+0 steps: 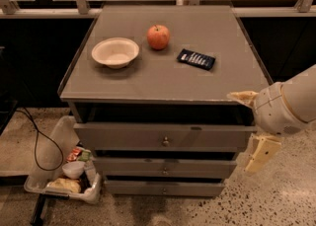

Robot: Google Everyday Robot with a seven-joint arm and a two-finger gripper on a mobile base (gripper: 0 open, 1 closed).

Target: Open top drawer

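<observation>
The top drawer (128,135) is the widest grey-brown front of three under the cabinet top, with a small round metal knob (165,142) at its centre. A dark gap shows between its upper edge and the cabinet top. My gripper (251,125) is at the cabinet's front right corner, level with the top drawer's right end and well to the right of the knob. Its two cream fingers are spread wide, one (241,96) at the tabletop's corner and one (260,153) lower down. It holds nothing.
On the cabinet top (148,79) are a white bowl (115,52), a red apple (158,37) and a dark flat packet (196,59). Two narrower drawers (163,168) sit below. A plastic bin of trash (64,175) and a black cable (37,141) lie on the floor at the left.
</observation>
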